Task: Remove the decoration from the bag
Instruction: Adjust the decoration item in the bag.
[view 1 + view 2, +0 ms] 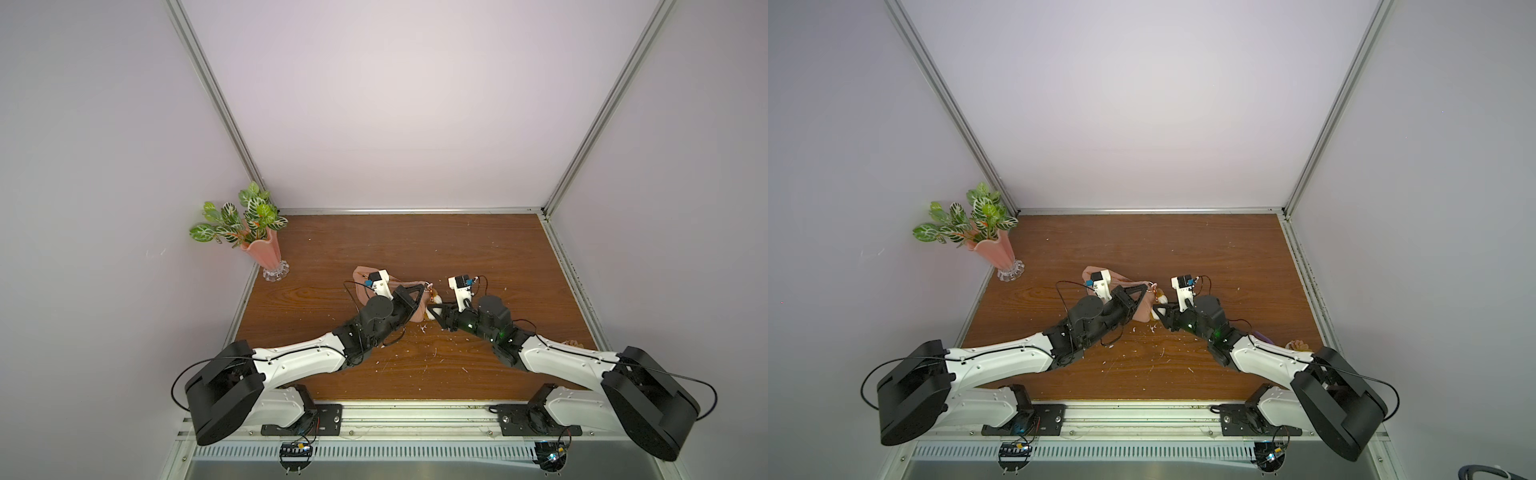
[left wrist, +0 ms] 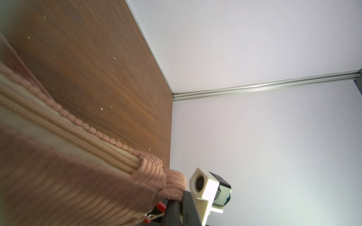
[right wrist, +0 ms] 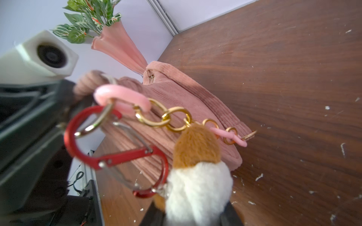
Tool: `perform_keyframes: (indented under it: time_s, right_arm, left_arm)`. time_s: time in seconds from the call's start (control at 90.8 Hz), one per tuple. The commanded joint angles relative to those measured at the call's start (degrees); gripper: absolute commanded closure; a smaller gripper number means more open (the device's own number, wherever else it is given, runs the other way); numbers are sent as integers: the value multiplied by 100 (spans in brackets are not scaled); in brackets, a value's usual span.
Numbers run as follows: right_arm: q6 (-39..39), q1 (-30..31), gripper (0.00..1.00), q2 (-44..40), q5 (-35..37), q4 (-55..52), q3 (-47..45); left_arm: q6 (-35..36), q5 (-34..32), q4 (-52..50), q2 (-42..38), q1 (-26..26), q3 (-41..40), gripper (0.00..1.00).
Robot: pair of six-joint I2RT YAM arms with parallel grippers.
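The salmon-pink ribbed bag (image 1: 360, 274) (image 1: 1090, 272) (image 3: 176, 92) lies mid-table, its zipper close up in the left wrist view (image 2: 78, 176). My left gripper (image 1: 423, 289) (image 1: 1147, 287) (image 2: 177, 197) is shut on the bag's fabric end tab. The decoration (image 1: 434, 296) (image 1: 1160, 298) (image 3: 197, 176), a cream and brown plush, hangs from a red carabiner (image 3: 117, 156) and a gold and pink chain (image 3: 172, 117) at that same end. My right gripper (image 1: 434, 312) (image 1: 1158, 311) (image 3: 194, 213) is shut on the plush, with a dark finger on each side.
A pink vase with green leaves (image 1: 266, 249) (image 1: 998, 249) (image 3: 119, 47) stands at the back left corner. A small brown thing (image 1: 1298, 345) and a purple piece (image 1: 1263, 335) lie beside my right arm. White crumbs dot the wooden table (image 1: 457, 249).
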Motion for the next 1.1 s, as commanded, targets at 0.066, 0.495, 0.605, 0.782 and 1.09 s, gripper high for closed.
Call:
perform_keyframes:
  time_s: [0.066, 0.495, 0.605, 0.782, 1.09]
  right_arm:
    - [-112, 15, 76, -730, -258, -401, -192]
    - [425, 19, 78, -635, -1445, 53, -482]
    - [668, 19, 78, -237, -1640, 592, -498]
    - [1058, 22, 77, 574, -2014, 1549, -451]
    - [434, -281, 7, 330, -1467, 587, -374]
  left_arm:
    - [165, -192, -103, -21, 43, 216, 100]
    - [251, -335, -362, -72, 43, 354, 100]
    - [248, -369, -445, -88, 43, 380, 100]
    - [241, -388, -595, -96, 43, 435, 100]
    - [233, -553, -982, -189, 43, 514, 100]
